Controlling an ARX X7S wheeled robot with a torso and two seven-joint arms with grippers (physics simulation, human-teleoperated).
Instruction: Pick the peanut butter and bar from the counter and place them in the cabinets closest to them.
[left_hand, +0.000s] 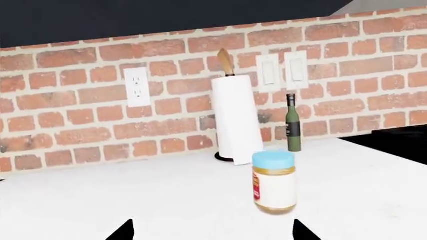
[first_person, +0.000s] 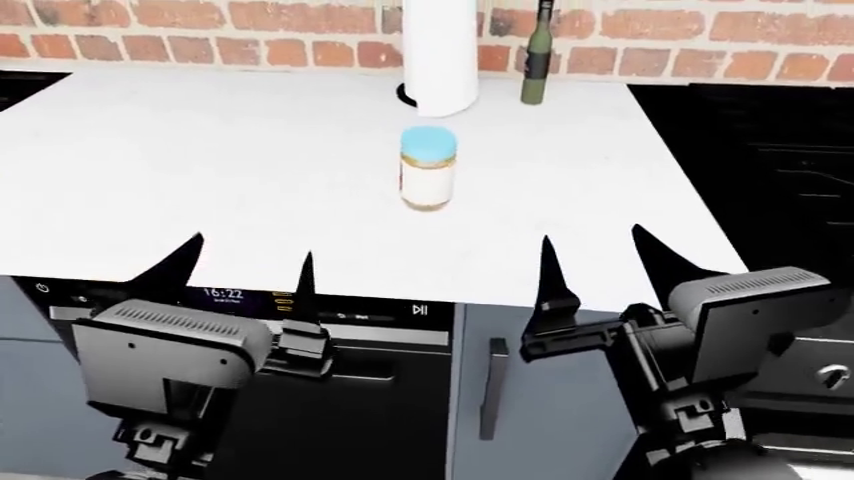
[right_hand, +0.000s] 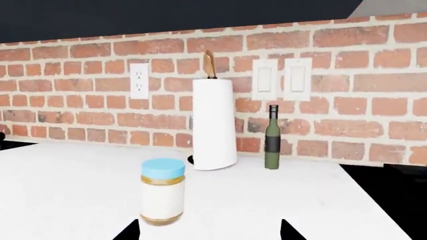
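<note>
The peanut butter (first_person: 429, 169) is a small clear jar with a light blue lid, upright on the white counter (first_person: 200, 160). It also shows in the left wrist view as the peanut butter (left_hand: 274, 182) and in the right wrist view as the peanut butter (right_hand: 162, 191). My left gripper (first_person: 247, 275) is open at the counter's front edge, short of the jar and to its left. My right gripper (first_person: 607, 268) is open at the front edge too, to the jar's right. Both hold nothing. The bar is out of view.
A paper towel roll (first_person: 441, 55) on its stand and a dark green bottle (first_person: 535, 50) are at the back by the brick wall (first_person: 160, 30). Below the counter edge are an appliance panel with a clock (first_person: 254, 297) and a cabinet handle (first_person: 491, 385).
</note>
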